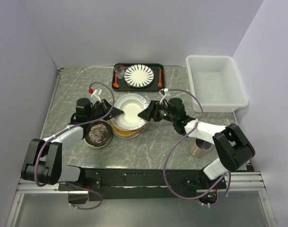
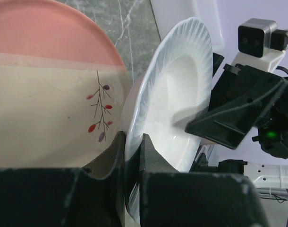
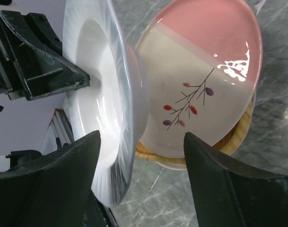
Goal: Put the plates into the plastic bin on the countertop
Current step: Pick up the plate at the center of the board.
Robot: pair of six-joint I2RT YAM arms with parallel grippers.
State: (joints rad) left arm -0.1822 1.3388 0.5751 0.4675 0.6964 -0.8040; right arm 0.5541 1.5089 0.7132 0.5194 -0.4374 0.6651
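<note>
A white plate [image 1: 130, 111] is held tilted above a stack of plates. My left gripper [image 1: 116, 111] is shut on its left rim; in the left wrist view [image 2: 132, 137] the rim sits pinched between both fingers. My right gripper [image 1: 143, 115] is open at the plate's right rim, and in the right wrist view [image 3: 140, 137] its wide jaws straddle the rim of the white plate [image 3: 104, 94] without touching it. Under it lies a pink and cream plate with a leaf sprig [image 3: 205, 71] on a tan woven-look plate [image 3: 158, 158]. The white plastic bin [image 1: 214, 85] stands empty at the far right of the countertop [image 1: 148, 146].
A dark brown patterned plate [image 1: 97, 134] lies under my left arm. A small cup [image 1: 200, 144] sits under my right arm. A black tray [image 1: 153, 86] at the back holds a striped plate [image 1: 138, 75], a glass [image 1: 119, 71] and orange utensils.
</note>
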